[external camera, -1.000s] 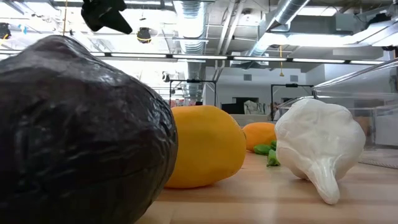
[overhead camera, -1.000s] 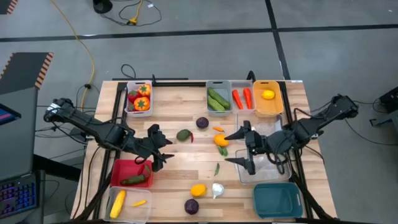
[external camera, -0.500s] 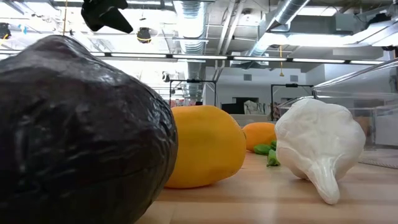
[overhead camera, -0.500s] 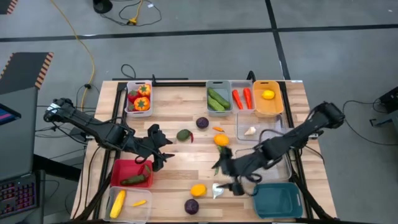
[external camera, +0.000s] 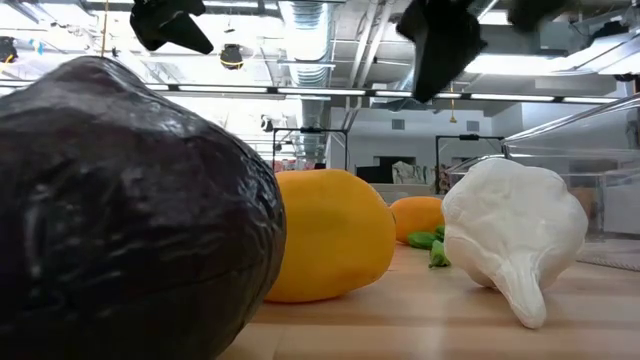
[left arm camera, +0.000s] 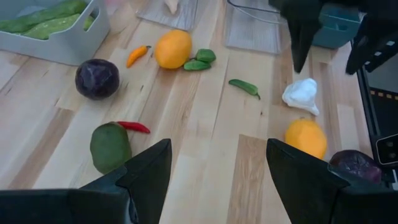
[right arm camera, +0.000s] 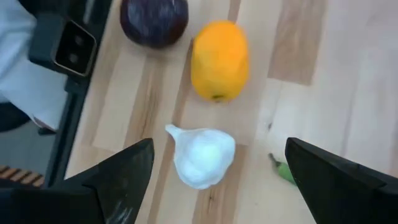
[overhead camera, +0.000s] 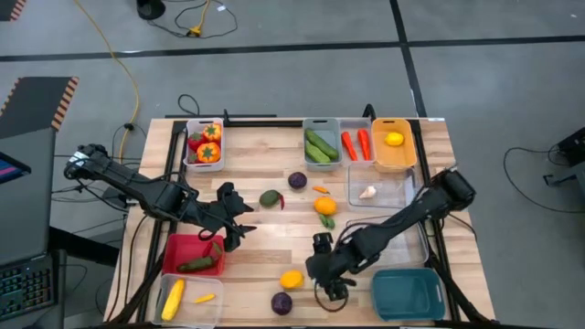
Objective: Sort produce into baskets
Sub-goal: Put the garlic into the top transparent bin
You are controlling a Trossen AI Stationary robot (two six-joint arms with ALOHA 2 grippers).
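The right end effector has swung down from beside the clear bin to hang over the garlic, fingers wide apart and empty. The garlic lies on the worktop near the front edge, just beside the lemon. The left end effector hasn't budged above the red bin, fingers apart, holding nothing.

The counter is seen to be pale wooden planks with visible grain, matt and smooth. The purple round is shown with a dark, wrinkled, glossy skin. The white garlic is rendered smooth, with a soft sheen, like plastic. The clear basket is seen as transparent plastic, and the right tool as matt black
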